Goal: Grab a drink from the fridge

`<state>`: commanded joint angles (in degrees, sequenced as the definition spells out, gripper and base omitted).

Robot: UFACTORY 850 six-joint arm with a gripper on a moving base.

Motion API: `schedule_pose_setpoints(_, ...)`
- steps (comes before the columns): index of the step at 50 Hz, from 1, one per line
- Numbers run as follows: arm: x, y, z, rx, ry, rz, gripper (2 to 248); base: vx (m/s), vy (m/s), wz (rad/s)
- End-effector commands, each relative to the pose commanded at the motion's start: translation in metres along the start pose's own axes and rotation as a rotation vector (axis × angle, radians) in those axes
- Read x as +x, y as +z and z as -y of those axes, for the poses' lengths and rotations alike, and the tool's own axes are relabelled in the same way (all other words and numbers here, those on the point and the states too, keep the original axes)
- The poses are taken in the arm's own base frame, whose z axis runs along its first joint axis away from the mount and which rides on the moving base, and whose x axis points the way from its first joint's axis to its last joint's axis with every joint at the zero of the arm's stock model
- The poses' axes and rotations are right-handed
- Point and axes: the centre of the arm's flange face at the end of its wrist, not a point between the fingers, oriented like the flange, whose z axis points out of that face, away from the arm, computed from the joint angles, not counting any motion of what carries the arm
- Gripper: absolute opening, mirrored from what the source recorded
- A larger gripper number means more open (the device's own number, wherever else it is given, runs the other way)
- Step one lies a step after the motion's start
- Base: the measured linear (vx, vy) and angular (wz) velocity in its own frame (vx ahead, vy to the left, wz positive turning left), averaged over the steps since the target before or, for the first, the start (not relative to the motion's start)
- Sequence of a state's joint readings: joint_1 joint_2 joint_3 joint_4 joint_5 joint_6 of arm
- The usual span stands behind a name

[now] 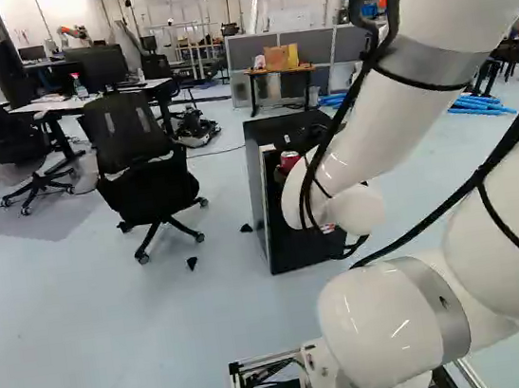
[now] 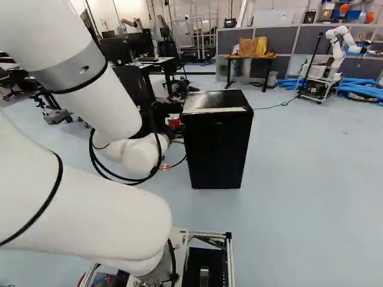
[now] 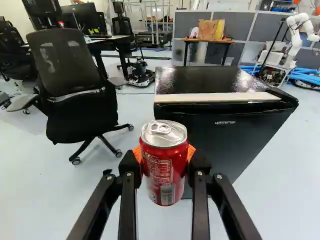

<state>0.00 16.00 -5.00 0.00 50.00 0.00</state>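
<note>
Wrist view shows the tool (image 2: pixel 173 124) gripping an upright red can (image 3: pixel 163 167).

From where I stand, one small pale word (image 3: pixel 225 122) runs across the black face of the fridge (image 3: pixel 210 145), just under the light strip along its top edge. The red can (image 3: pixel 163 154) carries a block of fine white print (image 3: pixel 159 171), several short lines stacked on its side, too small for me to make out. Below those lines, on the same side, there's a barcode (image 3: pixel 168 194).
</note>
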Motion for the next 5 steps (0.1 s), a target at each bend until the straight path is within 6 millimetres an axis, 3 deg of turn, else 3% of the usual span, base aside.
schedule_pose_setpoints(5, 0.0000, 0.0000, 0.0000, 0.000, 0.000, 0.000, 99, 0.000, 0.000, 0.000)
